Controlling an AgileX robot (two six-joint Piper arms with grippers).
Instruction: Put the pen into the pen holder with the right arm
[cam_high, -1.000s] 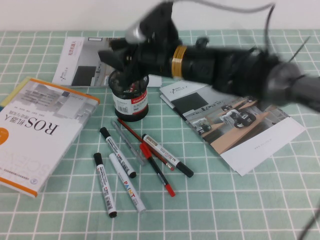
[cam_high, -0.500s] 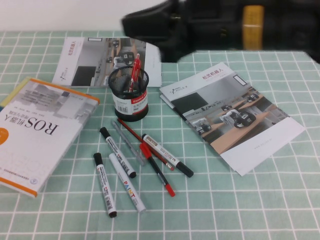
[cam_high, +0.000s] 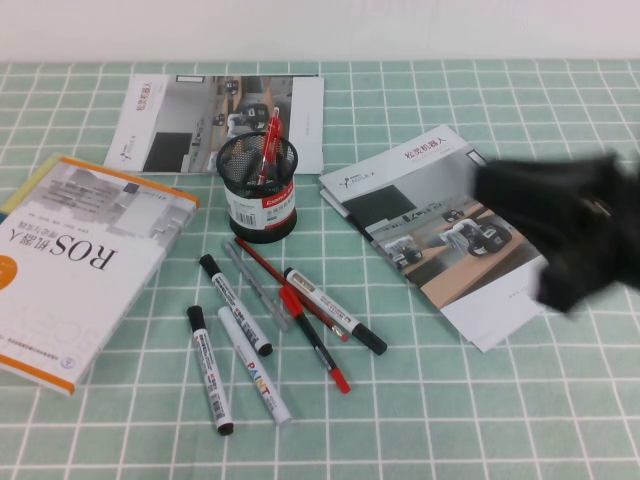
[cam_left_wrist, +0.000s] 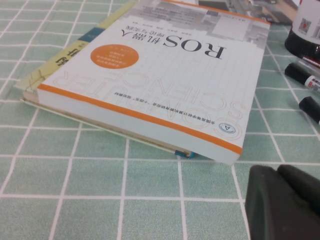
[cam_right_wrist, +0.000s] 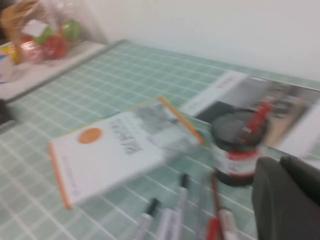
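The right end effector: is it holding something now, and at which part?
Nothing. The pen stands in the pen holder, and the right end effector is away over the brochure. The left end effector also holds nothing visible.

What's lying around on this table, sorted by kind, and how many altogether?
Markers: 4
Pens: 4, counting the red click pen in the pen holder
Brochures: 2
Books: 2, counting the yellow one under the ROS book
Pen holder: 1
Total: 13
Right gripper hangs over the right brochure; left gripper sits beside the ROS book.
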